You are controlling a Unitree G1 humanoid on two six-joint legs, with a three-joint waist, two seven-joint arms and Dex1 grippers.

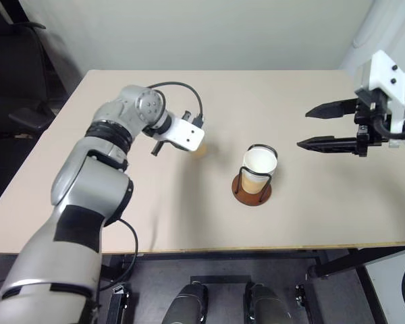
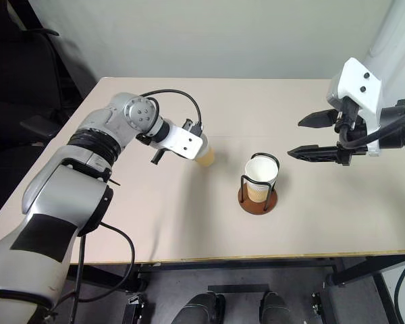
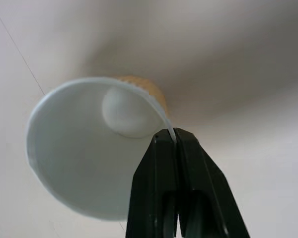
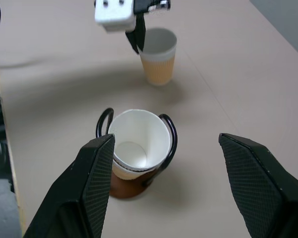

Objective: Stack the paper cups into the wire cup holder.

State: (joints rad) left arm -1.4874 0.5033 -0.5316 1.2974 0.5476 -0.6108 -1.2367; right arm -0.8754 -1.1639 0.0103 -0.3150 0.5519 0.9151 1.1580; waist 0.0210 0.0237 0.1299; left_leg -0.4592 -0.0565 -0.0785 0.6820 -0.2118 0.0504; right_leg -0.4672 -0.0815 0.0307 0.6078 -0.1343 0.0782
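Observation:
A tan paper cup [image 2: 205, 156] with a white inside stands on the table left of the wire cup holder [image 1: 251, 194]. My left gripper [image 3: 171, 137] is shut on its rim, one finger inside the cup and one outside. The holder has a brown disc base and black wire uprights. It holds a paper cup [image 4: 139, 136] nested in another one, mouths up. My right gripper [image 1: 306, 128] hovers open above the table to the right of the holder, with nothing between its fingers [image 4: 97, 173].
The beige table [image 1: 290, 229] spreads wide around the holder. Its front edge runs near the bottom of the head views. A dark chair [image 1: 17, 81] stands off the table's left side, and a pale wall lies behind.

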